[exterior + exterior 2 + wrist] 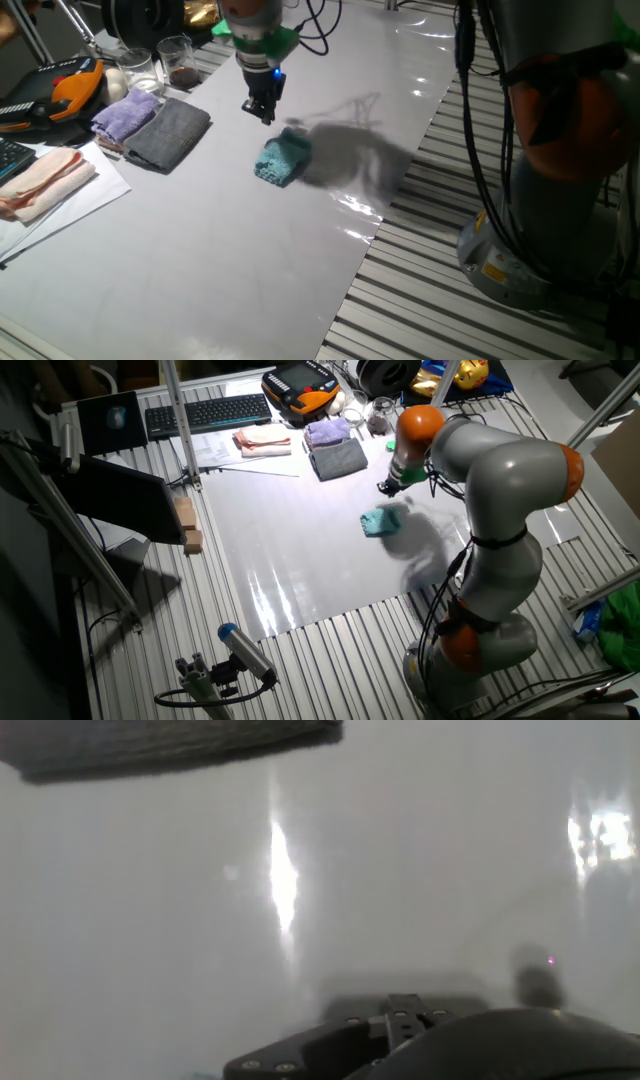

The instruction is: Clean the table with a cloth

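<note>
The teal cloth (pixel 282 158) lies bunched on the glossy pale table (pixel 230 260), free of the gripper. My gripper (pixel 265 114) hangs just behind the cloth, close above the tabletop, and holds nothing. Its fingers are nearly closed. In the other fixed view the gripper (pixel 385 487) is up and to the right of the cloth (pixel 382 520) on the table (pixel 300 570). The hand view shows bare shiny table (pixel 300 920) and the gripper's dark body along the bottom edge. The teal cloth is out of that view.
A dark grey folded cloth (pixel 170 133) and a lilac cloth (pixel 127 113) lie at the table's back left, with a peach cloth (pixel 40 180) on paper and two glasses (pixel 180 60) nearby. The grey cloth edge shows in the hand view (pixel 170 740). The pale sheet's right edge (pixel 390 215) meets the slatted table top.
</note>
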You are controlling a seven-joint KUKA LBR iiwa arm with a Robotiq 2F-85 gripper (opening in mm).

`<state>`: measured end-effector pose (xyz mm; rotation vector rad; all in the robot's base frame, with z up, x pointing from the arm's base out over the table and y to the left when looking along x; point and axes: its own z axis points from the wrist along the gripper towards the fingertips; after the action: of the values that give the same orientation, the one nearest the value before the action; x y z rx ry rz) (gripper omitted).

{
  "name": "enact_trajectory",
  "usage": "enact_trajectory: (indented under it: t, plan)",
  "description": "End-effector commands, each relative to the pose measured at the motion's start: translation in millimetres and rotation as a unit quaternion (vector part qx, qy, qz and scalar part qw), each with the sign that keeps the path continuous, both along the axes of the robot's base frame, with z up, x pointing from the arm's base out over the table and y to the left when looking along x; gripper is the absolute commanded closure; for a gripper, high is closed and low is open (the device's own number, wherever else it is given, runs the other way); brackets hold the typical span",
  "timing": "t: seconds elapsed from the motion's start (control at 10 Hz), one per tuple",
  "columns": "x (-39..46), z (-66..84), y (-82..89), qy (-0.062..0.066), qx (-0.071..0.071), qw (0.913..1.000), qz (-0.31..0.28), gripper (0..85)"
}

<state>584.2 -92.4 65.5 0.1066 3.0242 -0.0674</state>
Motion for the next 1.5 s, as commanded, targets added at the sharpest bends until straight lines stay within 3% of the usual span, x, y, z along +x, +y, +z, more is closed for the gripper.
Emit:
enact_trajectory:
  t: [0.0,0.2,0.7,1.0,1.2,1.3,1.4]
  plan:
    - [3.6,-31.3,-33.2,-0.007,0.012,0.9999,-0.003,85.0]
    - [8.7,-22.1,-37.2,0.002,0.011,0.9999,0.005,85.0]
    - [6.1,-4.0,-26.8,0.017,0.007,0.9998,0.003,85.0]
    - [5.7,-3.9,-26.1,0.015,0.003,0.9998,0.012,85.0]
    - [5.7,-3.9,-26.1,0.014,0.008,0.9999,0.001,85.0]
    - [5.7,-3.9,-26.1,0.024,0.024,0.9993,-0.018,85.0]
    - [5.7,-3.9,-26.1,0.029,0.015,0.999,-0.03,85.0]
